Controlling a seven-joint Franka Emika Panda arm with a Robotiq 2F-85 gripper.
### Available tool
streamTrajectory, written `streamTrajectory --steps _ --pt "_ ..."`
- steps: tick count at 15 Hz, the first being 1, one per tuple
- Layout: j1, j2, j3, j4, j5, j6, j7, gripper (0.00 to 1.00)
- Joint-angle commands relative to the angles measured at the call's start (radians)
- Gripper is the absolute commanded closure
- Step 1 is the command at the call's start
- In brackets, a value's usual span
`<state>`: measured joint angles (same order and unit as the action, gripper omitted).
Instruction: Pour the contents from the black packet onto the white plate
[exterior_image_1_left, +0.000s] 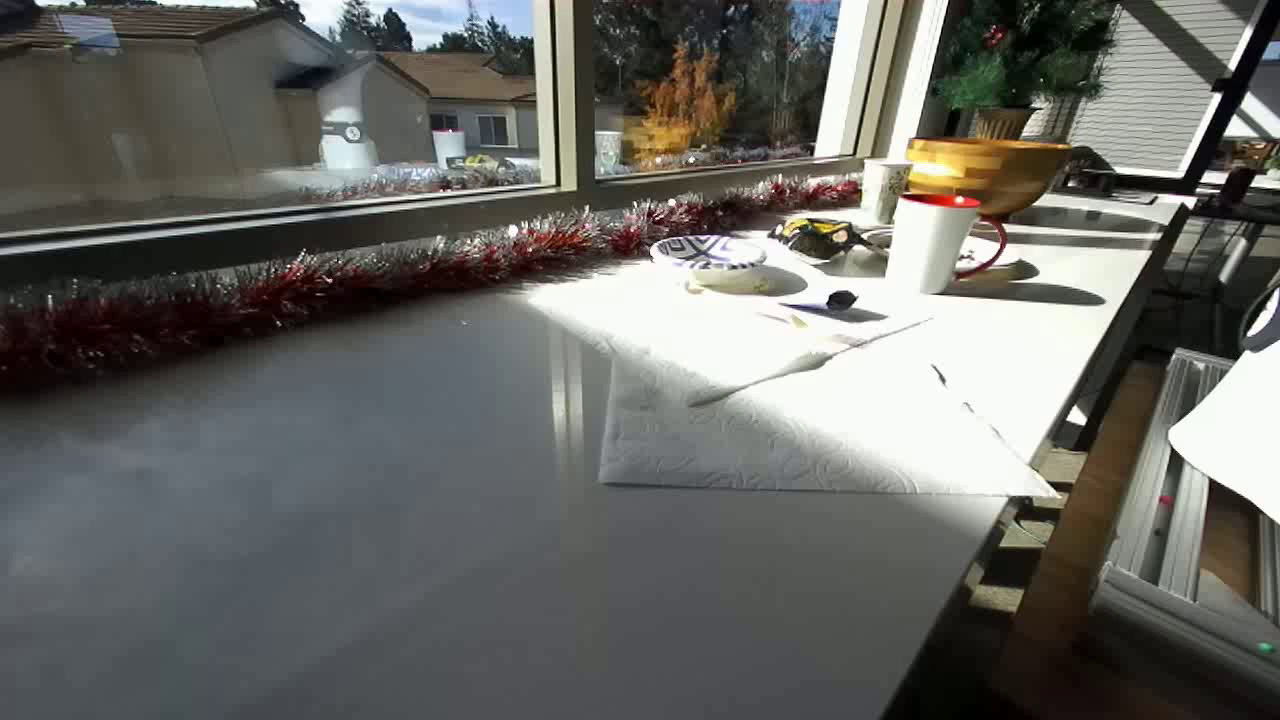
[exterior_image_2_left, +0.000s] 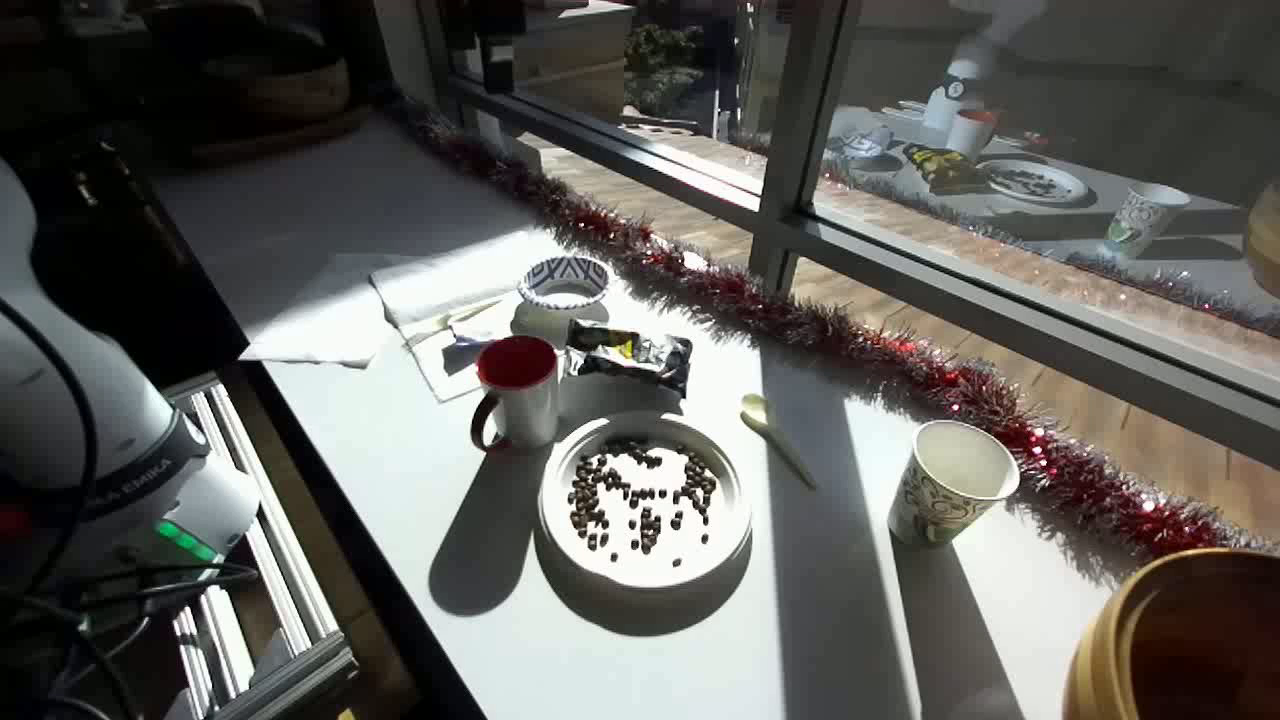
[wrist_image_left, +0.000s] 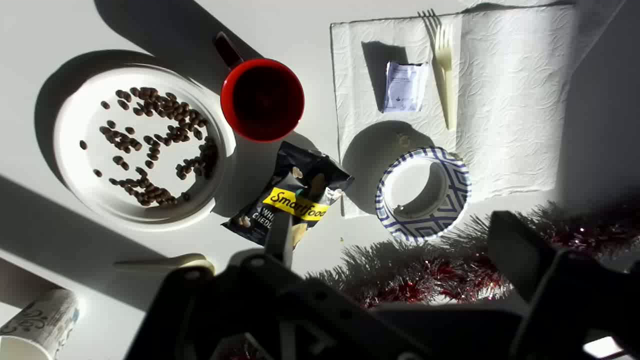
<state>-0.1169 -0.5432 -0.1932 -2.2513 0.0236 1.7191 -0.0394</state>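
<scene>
1 black packet lies just beside the white plate; the end effector gapes wide.

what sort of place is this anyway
Possibly an eating area in a home or office, decorated for the holidays: red-and-silver tinsel, a red-lined mug and a black packet labelled Smartfood suggest it.

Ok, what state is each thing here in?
Black plastic Smartfood packet: lying down, opened or sealed unclear.
Round white plate: holds scattered brown bean-like pieces.
Red-lined white mug: upright, contents unclear.
Blue-patterned white paper bowl: upright.
Patterned paper cup: upright.
Brown wooden bowl: upright.
Black two-finger gripper: open, empty.
</scene>
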Motion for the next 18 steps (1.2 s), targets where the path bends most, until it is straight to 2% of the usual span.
streamTrajectory --steps 1,9,12,18 --pt "-0.013 0.002 0.01 0.002 0.006 -0.002 -0.006 0.0" --pt "-0.013 0.002 0.01 0.002 0.006 -0.002 -0.006 0.0" --pt "-0.031 0.121 -0.038 0.062 0.102 -0.018 0.06 0.0" --pt "-0.1 0.371 -0.157 0.13 0.27 0.082 0.063 0.0"
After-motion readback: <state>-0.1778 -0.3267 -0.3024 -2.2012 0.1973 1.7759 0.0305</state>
